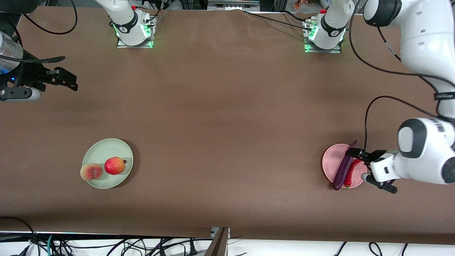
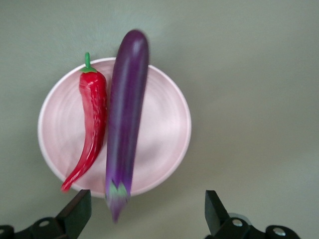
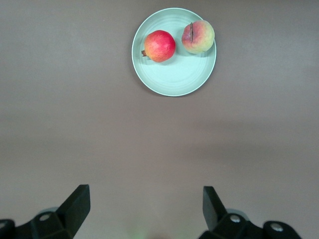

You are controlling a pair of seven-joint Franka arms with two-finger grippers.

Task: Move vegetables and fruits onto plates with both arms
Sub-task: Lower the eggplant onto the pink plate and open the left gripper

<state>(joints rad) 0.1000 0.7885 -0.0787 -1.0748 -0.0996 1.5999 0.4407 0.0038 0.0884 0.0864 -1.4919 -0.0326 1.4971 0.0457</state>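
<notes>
Eggplant [image 1: 342,171] spans the pink plate [image 1: 332,163], stem toward the base edge; both grippers [image 1: 366,166] [image 1: 58,79] hang with jaws released.

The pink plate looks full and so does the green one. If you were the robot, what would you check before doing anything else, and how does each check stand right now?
1. Eggplant on the pink plate: ok, though both ends overhang the rim.
2. Chili pepper on the same plate, beside the eggplant: ok.
3. Pomegranate and peach on the green plate: ok; the peach sits at the rim.
4. Left gripper open and empty, over the pink plate's edge: ok.
5. Right gripper open and empty, waiting over bare table at the right arm's end: ok.
6. Any produce lying on the table: ok, none in view.
</notes>
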